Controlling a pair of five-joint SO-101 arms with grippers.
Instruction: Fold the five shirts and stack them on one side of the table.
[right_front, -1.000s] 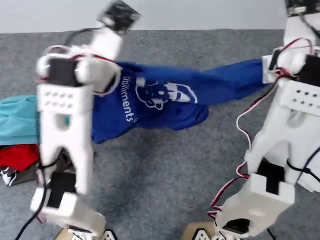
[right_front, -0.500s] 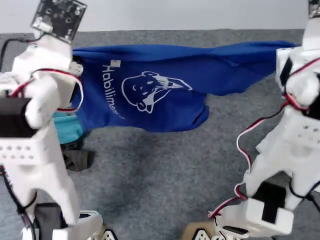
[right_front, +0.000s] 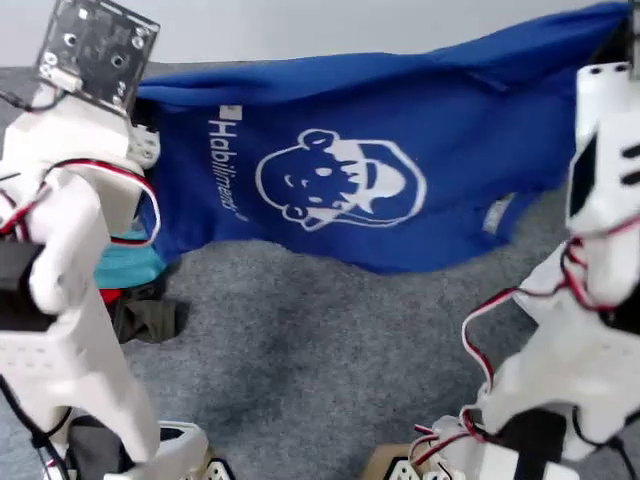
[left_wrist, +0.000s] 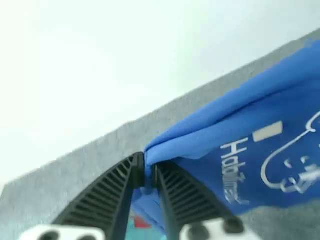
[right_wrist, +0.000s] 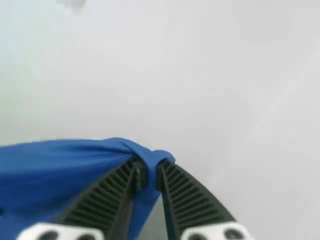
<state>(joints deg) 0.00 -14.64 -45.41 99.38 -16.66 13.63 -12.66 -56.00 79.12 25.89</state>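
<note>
From the high view, the blue shirt (right_front: 340, 180) hangs spread in the air between the left arm (right_front: 70, 300) and the right arm (right_front: 600, 200). Its printed front faces the camera and its lower hem is clear of the grey surface (right_front: 300, 360). Below the left arm lie a teal shirt (right_front: 130, 265), a small red patch (right_front: 108, 296) that is probably another shirt, and a dark cloth (right_front: 145, 320). All three lie on the surface, bunched close together.

In the left wrist view, the left end effector (left_wrist: 146, 170) is clamped on a folded edge of the blue shirt. The fabric runs away from its fingertips, with the white lettering and part of the printed face on the stretch just beyond them. The grey surface lies behind and beneath.

In the right wrist view, the right end effector (right_wrist: 148, 171) is closed on a gathered corner of the blue shirt. The cloth bunches over its fingertips and trails off to one side against a pale wall (right_wrist: 200, 75).
</note>
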